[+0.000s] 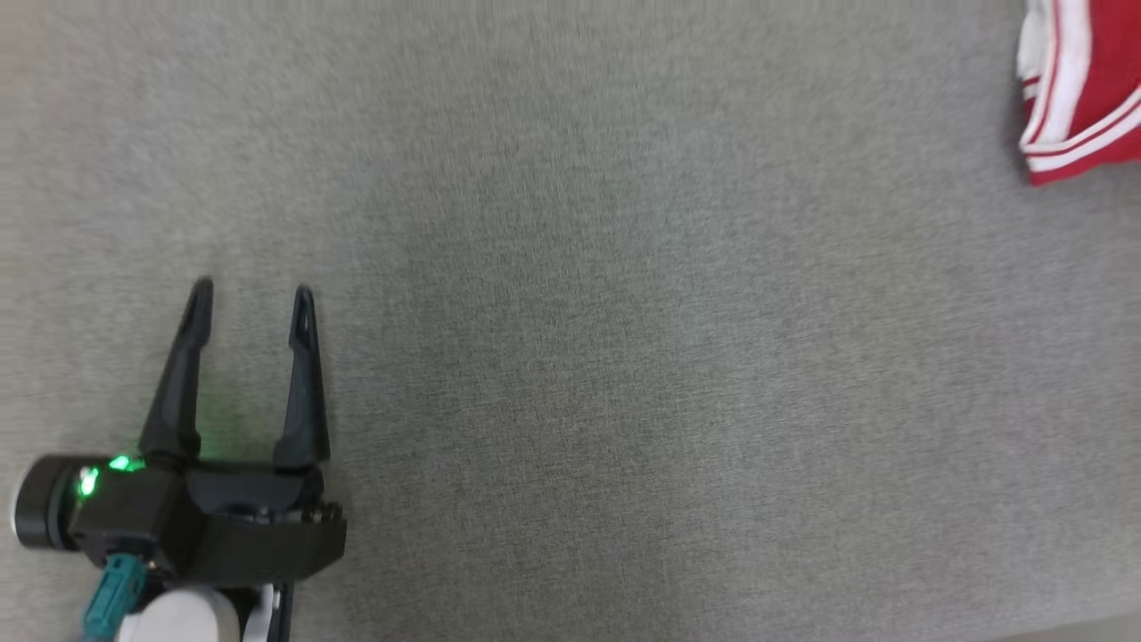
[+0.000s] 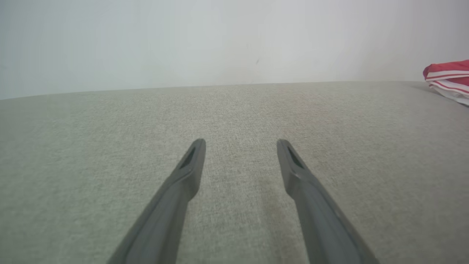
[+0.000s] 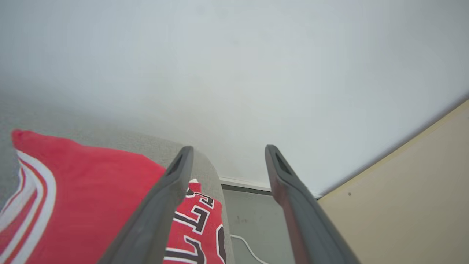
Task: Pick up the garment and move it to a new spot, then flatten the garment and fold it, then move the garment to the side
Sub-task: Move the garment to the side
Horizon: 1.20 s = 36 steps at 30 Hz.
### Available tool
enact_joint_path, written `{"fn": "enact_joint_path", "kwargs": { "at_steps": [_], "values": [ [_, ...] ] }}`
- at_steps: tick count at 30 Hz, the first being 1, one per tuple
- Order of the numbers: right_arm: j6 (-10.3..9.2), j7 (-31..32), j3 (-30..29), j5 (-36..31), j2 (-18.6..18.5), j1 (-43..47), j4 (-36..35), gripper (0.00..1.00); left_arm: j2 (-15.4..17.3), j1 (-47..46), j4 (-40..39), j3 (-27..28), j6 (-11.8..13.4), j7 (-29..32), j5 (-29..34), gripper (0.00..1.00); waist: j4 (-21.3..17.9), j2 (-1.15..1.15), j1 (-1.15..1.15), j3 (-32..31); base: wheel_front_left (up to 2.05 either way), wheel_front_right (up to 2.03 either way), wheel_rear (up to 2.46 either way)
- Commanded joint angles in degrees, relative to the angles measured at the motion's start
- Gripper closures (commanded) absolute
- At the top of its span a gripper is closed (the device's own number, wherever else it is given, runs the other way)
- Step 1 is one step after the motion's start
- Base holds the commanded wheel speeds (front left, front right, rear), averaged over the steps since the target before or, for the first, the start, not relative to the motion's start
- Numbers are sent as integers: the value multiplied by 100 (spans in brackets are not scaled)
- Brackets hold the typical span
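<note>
The garment [image 1: 1092, 80], red with white and striped trim, lies folded at the far right of the grey fabric surface [image 1: 624, 357]. My left gripper [image 1: 252, 287] stands open at the lower left, far from the cloth, with nothing between its fingers. In the left wrist view those open fingers [image 2: 241, 141] hover low over the bare surface, and the garment [image 2: 449, 77] shows at the right edge. In the right wrist view my right gripper [image 3: 227, 148] is open and empty, well above the garment [image 3: 91, 190], whose dark white-outlined lettering [image 3: 199, 216] lies by the left finger.
The garment sits close to the surface's right edge [image 3: 216, 172]. Beyond that edge are a grey floor [image 3: 253, 216] with a white cable [image 3: 249, 249], a beige panel [image 3: 403, 201] and a pale wall [image 3: 256, 73].
</note>
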Motion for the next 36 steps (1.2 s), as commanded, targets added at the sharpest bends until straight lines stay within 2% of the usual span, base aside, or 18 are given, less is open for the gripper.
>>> {"fn": "enact_joint_path", "kwargs": {
  "at_steps": [1,6,7,9,19,25,31,36],
  "values": [
    [-17,-69,16,52,134,53,-76,0,-9,126,56,39,28,-2,-46,0,60,0,0,-505,0,0,0],
    [-17,-166,-20,21,619,457,-576,0,-47,498,198,207,49,-2,-147,0,119,0,0,-1162,0,0,0],
    [-17,-166,-20,21,619,457,-576,0,-47,498,198,207,49,-2,-147,0,119,0,0,-1162,0,0,0],
    [-17,-169,-158,-37,818,703,-952,0,-57,664,241,290,57,-2,-178,0,144,0,0,-1402,0,0,0],
    [-17,-170,-1415,-462,2015,3085,-2569,0,-105,1249,446,546,26,-2,-278,0,399,0,0,-2338,0,0,0],
    [-17,-171,-1848,-581,2683,4516,-3287,0,-129,1438,656,582,-12,-2,-320,0,519,0,0,-2758,0,0,0],
    [-17,-172,-1825,-672,2994,5627,-3917,0,-138,1620,779,640,-42,-2,-329,0,497,0,0,-3034,0,0,0],
    [-16,-172,-2155,-681,3349,6415,-4298,0,-144,1679,868,659,-70,-2,-341,0,503,0,0,-3142,0,0,0]
  ]
}}
